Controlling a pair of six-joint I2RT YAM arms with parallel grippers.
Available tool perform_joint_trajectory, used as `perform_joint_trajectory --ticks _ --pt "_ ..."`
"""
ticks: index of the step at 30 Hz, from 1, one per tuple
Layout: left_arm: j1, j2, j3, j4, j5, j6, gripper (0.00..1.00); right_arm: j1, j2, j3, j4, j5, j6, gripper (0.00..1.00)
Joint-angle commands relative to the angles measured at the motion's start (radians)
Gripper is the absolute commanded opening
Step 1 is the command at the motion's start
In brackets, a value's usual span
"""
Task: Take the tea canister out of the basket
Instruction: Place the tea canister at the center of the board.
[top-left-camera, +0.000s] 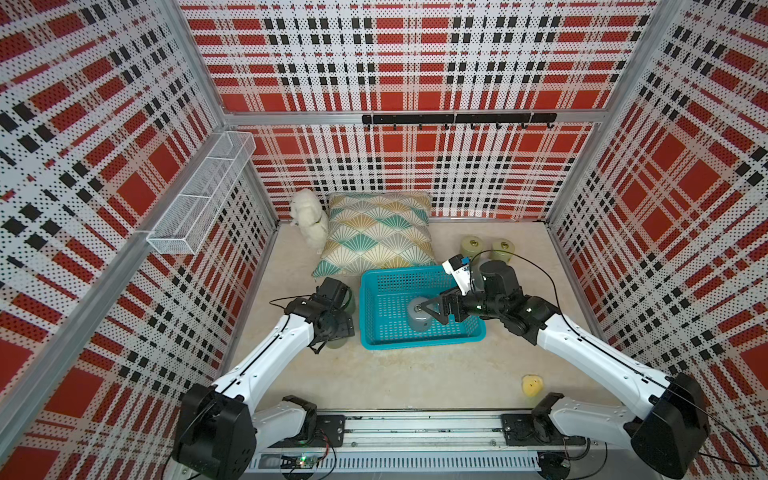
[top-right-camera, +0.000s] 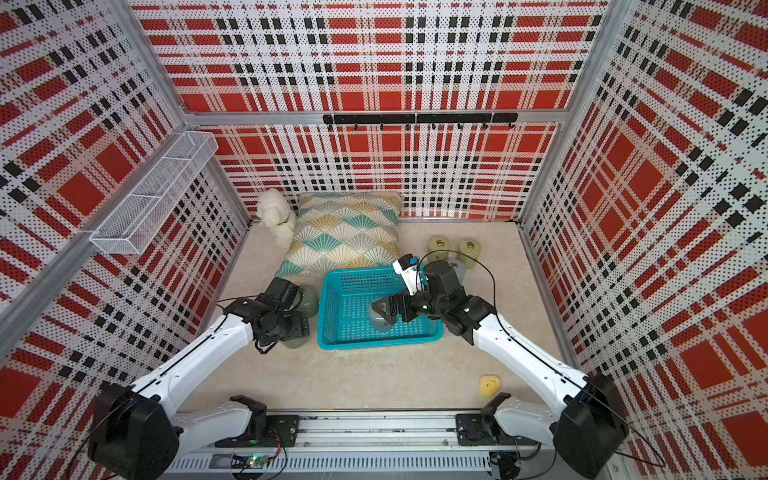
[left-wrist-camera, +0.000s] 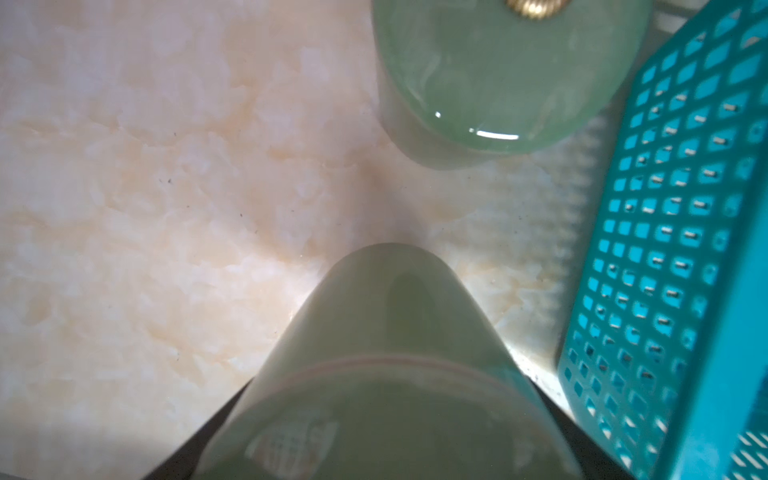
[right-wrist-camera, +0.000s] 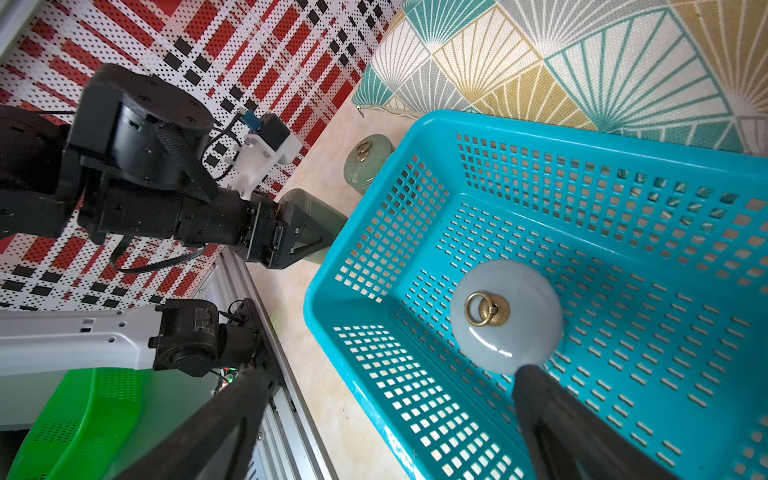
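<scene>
Turquoise basket (top-left-camera: 424, 343) on the beige table (top-left-camera: 415, 376), just before the cushion (top-left-camera: 376, 232) | grey tea canister (top-left-camera: 415, 323) upright inside, near the front wall, ring lid on | right gripper (top-left-camera: 431, 314) spread wide above it, fingers clear of the lid | left gripper (right-wrist-camera: 322, 230) beside the basket's left wall, clamped on a green canister (left-wrist-camera: 386, 332)

Fan-patterned pillow (top-left-camera: 376, 237), white plush toy (top-left-camera: 307, 218) (beside it), wire rack (top-left-camera: 203, 192)

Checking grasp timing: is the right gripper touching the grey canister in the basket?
No. Right wrist view: a finger of the right gripper overlaps the grey canister at its lid edge; the open gripper is well above the lid.
</scene>
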Motion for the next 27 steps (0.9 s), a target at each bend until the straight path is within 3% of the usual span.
perform_joint_trajectory --ticks 1,27 --pt "0.007 0.023 -0.005 0.106 0.033 0.023 0.71 0.010 0.009 0.002 0.015 0.005 -0.008 1.00" --pt "0.009 0.173 0.007 0.171 0.061 0.059 0.75 0.011 0.018 0.002 0.016 0.015 -0.006 1.00"
